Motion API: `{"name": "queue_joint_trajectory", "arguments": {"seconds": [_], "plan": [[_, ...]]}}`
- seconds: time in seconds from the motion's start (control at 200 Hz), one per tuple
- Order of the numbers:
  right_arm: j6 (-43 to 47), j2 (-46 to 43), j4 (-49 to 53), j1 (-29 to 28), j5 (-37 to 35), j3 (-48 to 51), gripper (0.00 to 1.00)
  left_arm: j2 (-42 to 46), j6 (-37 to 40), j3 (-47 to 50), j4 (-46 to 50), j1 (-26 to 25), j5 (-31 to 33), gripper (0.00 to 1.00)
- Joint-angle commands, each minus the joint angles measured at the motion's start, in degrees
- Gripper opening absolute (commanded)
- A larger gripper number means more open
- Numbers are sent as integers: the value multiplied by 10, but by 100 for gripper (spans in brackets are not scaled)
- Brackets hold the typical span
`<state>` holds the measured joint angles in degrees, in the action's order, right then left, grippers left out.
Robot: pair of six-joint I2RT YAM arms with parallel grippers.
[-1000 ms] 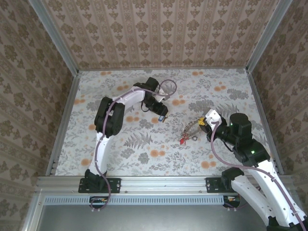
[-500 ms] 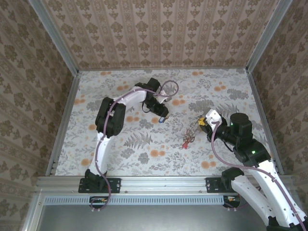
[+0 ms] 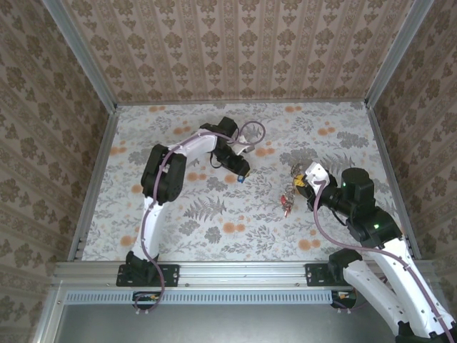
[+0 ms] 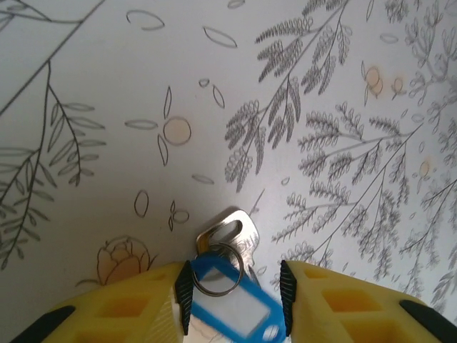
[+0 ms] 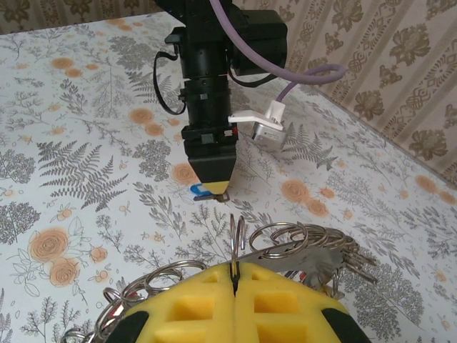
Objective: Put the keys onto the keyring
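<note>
My left gripper [image 3: 241, 176] is low over the table at centre back, its yellow fingers [image 4: 143, 307] part open around a blue-tagged key [image 4: 239, 304], not yet gripping it. The key's silver head and small split ring [image 4: 232, 239] stick out ahead of the pads. My right gripper [image 3: 298, 182] is shut, pinching an upright wire ring [image 5: 238, 239] of the keyring bunch. Several split rings hang on its flat brownish-grey metal piece [image 5: 318, 261]. Keys with red heads [image 3: 285, 203] dangle below it. In the right wrist view the left gripper [image 5: 214, 187] stands just beyond the bunch.
The floral tablecloth [image 3: 214, 221] covers the table, with patterned walls on three sides and metal rails along the edges. The left arm's purple cable [image 3: 251, 127] loops behind its wrist. A small white camera [image 5: 268, 128] juts from the left arm.
The key bunch under my right gripper has swung up and right, closer to the gripper. My left gripper at the blue-tagged key has barely shifted.
</note>
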<state>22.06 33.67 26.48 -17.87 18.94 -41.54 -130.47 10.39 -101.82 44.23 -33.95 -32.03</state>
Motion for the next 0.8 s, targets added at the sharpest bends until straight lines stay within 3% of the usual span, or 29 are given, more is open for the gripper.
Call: {"name": "queue_joint_trajectory", "arguments": {"seconds": [0.0,0.155,0.565,0.795], "plan": [[-10,-12,-9,3,15,-28,0,48,67,29,-13,-20,48,40],[-12,-13,-10,2,14,-30,0,70,136,42,-32,-49,120,39],[-18,-36,-6,3,8,-26,0,42,223,11,14,-75,259,38],[-20,-35,-8,2,8,-26,0,13,245,-18,41,-85,267,37]]}}
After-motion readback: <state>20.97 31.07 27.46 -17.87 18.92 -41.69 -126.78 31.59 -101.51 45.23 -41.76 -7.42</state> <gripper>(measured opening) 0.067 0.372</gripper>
